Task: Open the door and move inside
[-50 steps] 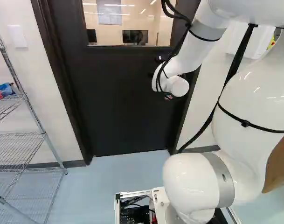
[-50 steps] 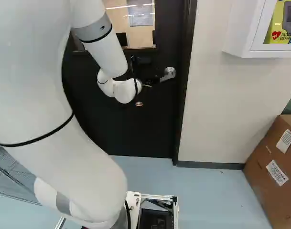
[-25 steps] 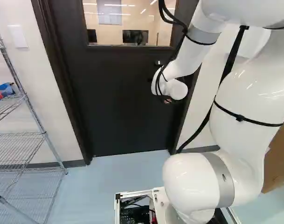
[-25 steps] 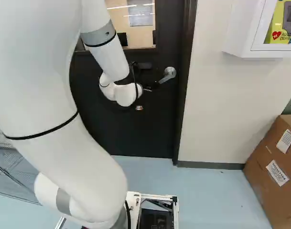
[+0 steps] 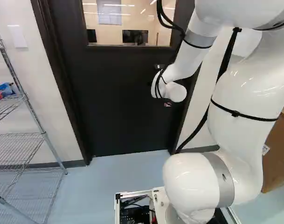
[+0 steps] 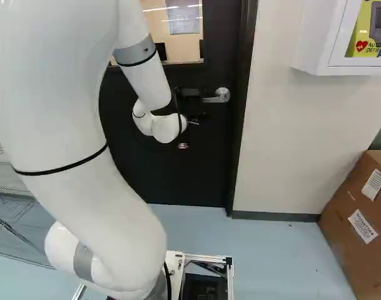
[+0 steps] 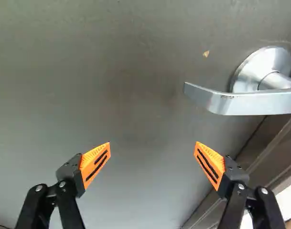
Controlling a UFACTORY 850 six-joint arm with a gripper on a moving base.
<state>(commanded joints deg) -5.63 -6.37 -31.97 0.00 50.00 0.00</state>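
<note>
Door [image 5: 118, 102] shut; its handle [image 7: 253, 102], ahead of the gripper [image 7: 153, 142], has swung back level. 2 fingers spread, holding nothing: likely needs 1 more press.

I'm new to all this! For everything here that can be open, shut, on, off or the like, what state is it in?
Door: looks closed in its frame.
Door handle: lever about level, not gripped.
Gripper: open, nothing between its fingers.
Wall cabinet: looks closed.
Wire shelves: standing, something blue and red on one.
Screen beyond the window: dark.
Cardboard box: on the floor; can't tell if sealed.
</note>
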